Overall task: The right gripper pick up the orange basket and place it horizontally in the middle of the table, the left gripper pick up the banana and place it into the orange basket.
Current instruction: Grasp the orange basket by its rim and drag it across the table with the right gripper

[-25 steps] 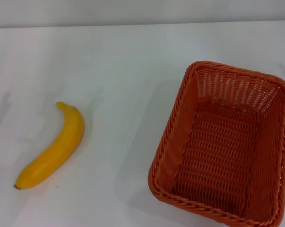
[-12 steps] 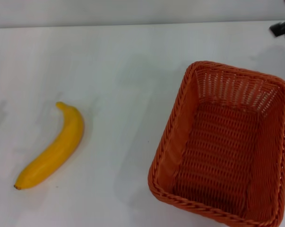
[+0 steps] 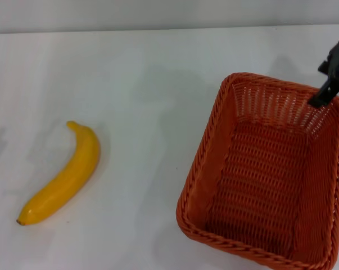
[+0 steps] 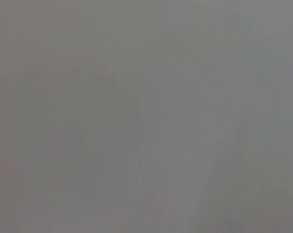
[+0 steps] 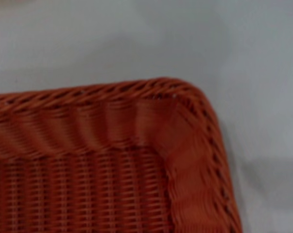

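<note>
Basket: orange basket on white counter, robot's right side, long axis running near-to-far, slightly skewed; not yet turned horizontal or centred.
Basket handling: prob. light, stiff woven walls w/ braided rim; some flex likely, won't crush. Big vs gripper, so may tip or swing if taken at one corner.
Hold point: far rim, one finger inside the wall and one outside, just under the braid; mid-wall better than corner for balance.
Right gripper: right gripper hangs over far-right corner of basket, dark finger pointing down at rim; fingers spread. Wrist view looks onto a rim corner, nothing pinched as far as seen.
Banana: banana lies flat on counter, robot's left, well apart from basket. Smooth, glossy, maybe slippery; take across the thick middle.
Left gripper: out of sight; wrist view plain grey.
</note>
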Available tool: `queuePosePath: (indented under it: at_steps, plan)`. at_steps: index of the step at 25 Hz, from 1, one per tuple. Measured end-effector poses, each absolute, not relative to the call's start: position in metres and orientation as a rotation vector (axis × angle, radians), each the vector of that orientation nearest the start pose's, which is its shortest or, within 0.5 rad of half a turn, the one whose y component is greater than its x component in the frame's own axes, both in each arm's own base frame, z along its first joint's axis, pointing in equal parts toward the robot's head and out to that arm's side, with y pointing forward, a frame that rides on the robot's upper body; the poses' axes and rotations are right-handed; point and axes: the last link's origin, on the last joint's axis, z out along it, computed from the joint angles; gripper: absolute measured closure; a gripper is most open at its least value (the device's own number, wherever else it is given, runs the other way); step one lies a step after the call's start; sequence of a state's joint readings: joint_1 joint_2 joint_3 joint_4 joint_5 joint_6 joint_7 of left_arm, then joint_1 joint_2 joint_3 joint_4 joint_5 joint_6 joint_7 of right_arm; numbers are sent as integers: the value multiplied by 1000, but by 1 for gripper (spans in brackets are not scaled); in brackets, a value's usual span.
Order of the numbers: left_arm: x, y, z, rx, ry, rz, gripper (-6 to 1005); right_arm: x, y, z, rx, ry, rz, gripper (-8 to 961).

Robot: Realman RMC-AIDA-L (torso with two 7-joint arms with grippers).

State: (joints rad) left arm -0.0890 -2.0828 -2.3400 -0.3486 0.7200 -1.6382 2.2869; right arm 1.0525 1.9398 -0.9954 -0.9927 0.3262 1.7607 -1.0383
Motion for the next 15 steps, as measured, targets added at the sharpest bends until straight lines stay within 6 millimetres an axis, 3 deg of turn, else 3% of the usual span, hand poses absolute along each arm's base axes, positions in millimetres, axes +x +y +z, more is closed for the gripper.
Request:
queuePosePath:
  at_steps: [15]
  plan:
    - [-362, 216, 84, -1430, -539, -1210, 136, 117, 444, 17, -2688, 348, -918, 94]
